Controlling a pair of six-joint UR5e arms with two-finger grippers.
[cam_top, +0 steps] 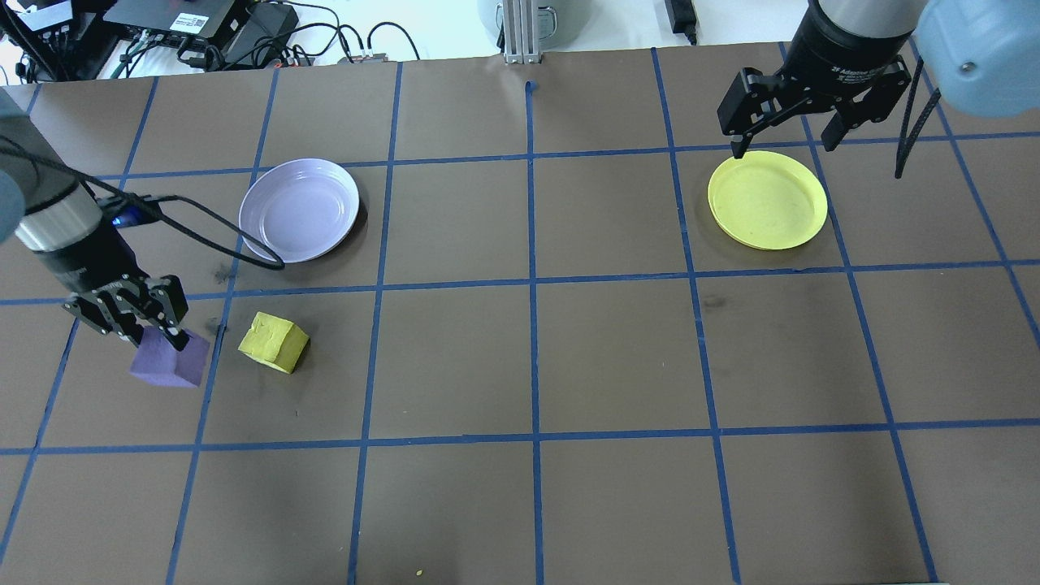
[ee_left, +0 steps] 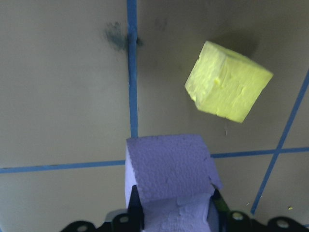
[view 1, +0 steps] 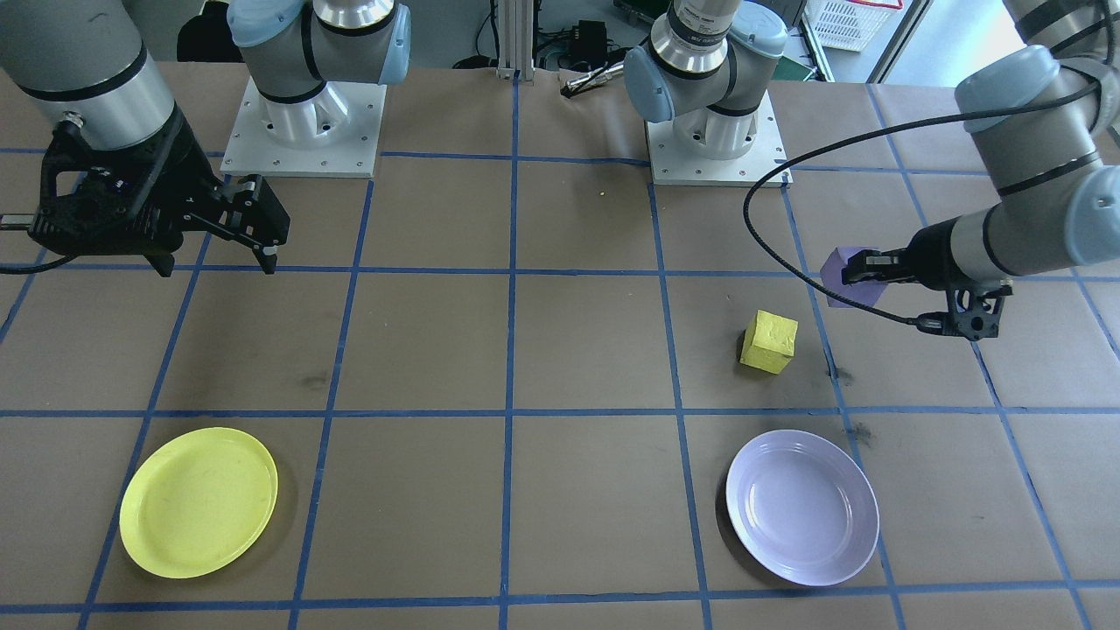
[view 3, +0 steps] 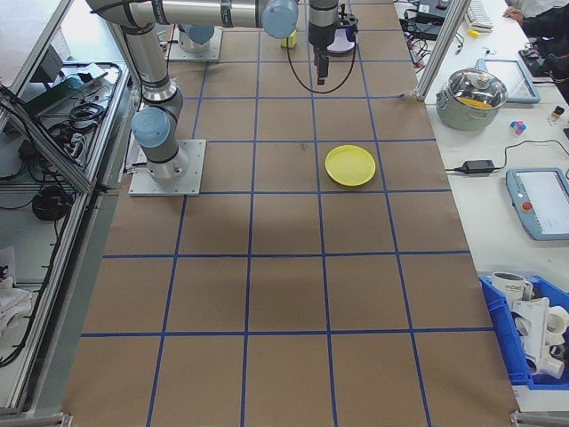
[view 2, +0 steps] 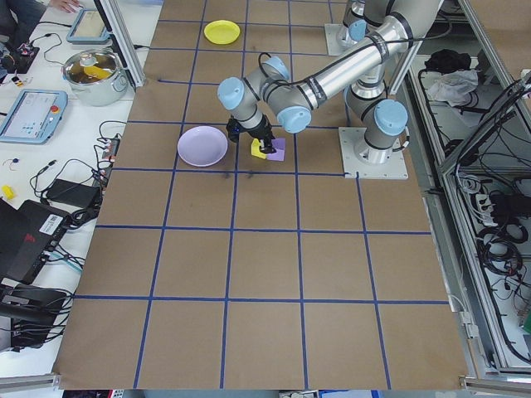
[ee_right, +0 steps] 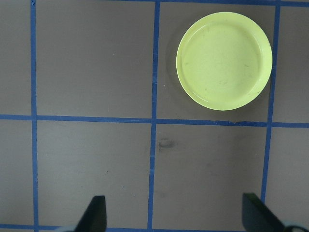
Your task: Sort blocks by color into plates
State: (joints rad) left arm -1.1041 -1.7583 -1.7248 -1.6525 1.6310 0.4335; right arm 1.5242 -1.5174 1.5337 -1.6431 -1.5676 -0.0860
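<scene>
1. Near the table's left end, on the robot's side, the left gripper is clamped on the purple block; the left wrist view shows a finger pressed on each side of it.
2. Just beside it, the yellow block sits tilted on the table, apart from the gripper.
3. Toward the far edge, the lavender plate lies empty, near both blocks.
4. On the far side, just right of the middle, the yellow plate lies empty.
5. High up on the robot's side of that plate, the right gripper hangs with fingers spread apart, holding nothing.
6. White print on the right gripper's body is too small to read.
</scene>
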